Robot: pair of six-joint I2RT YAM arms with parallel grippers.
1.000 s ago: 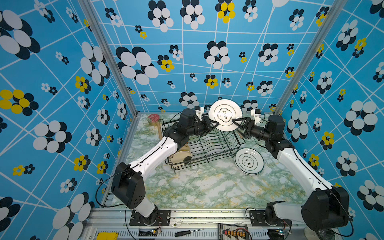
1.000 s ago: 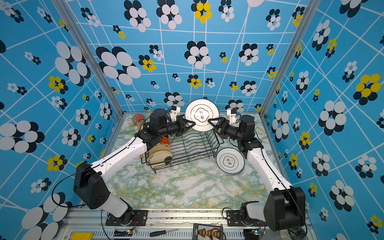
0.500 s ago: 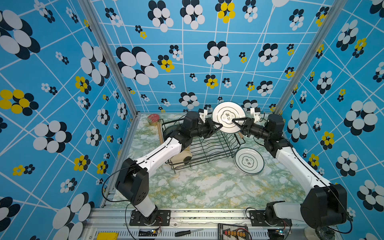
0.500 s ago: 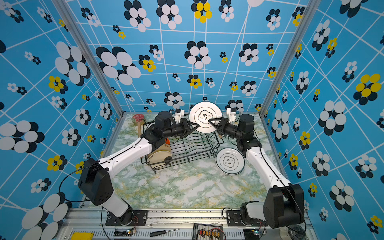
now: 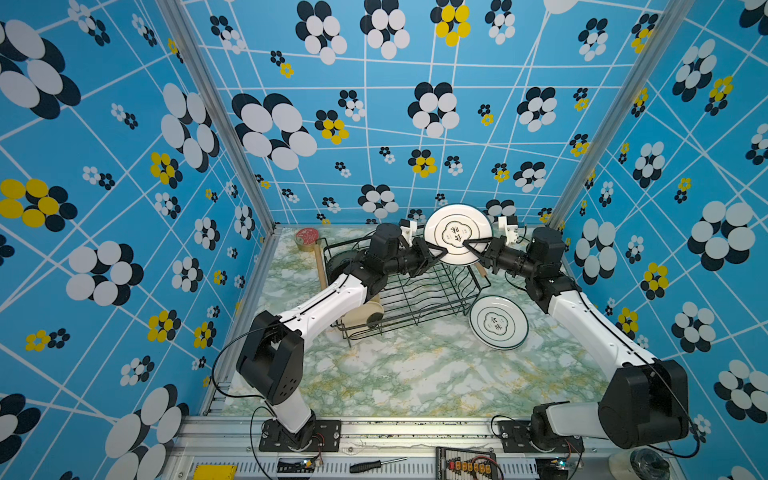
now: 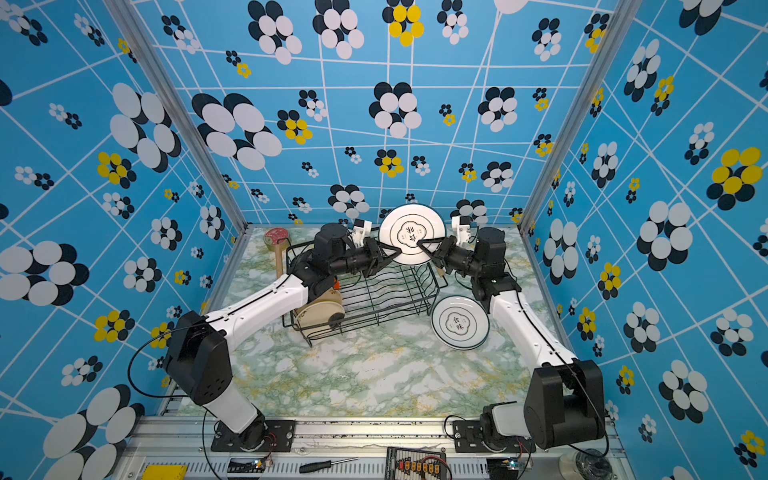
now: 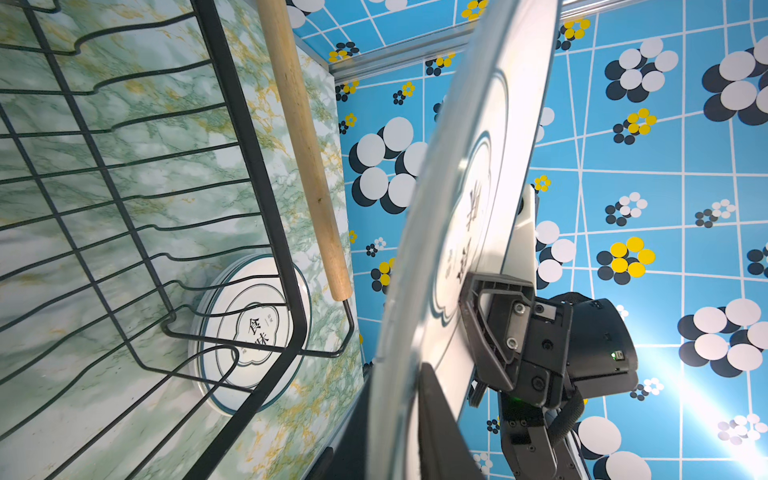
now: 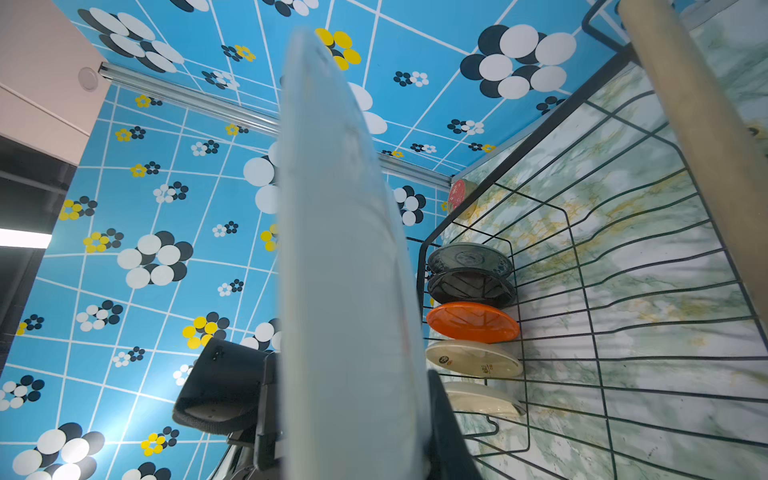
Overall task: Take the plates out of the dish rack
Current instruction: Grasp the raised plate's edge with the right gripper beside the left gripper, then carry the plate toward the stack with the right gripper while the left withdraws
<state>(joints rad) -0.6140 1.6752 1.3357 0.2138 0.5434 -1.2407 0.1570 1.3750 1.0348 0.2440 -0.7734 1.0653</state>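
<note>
The desk (image 5: 415, 374) carries the dish rack (image 5: 415, 299); a white plate (image 5: 457, 230) hangs upright over its far right corner, small plates (image 8: 473, 323) slotted inside. The right claw (image 5: 470, 246) clamps one edge; the left claw (image 5: 439, 249) straddles the other, grip unclear

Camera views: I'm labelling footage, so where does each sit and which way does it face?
Both top views: high in front, looking down at the dish rack; left arm and right arm show.
Left wrist: above the rack, facing the held plate; own jaws, right gripper.
Right wrist: beside the rack, facing that plate edge-on; own jaws.
Shared: held plate.
</note>
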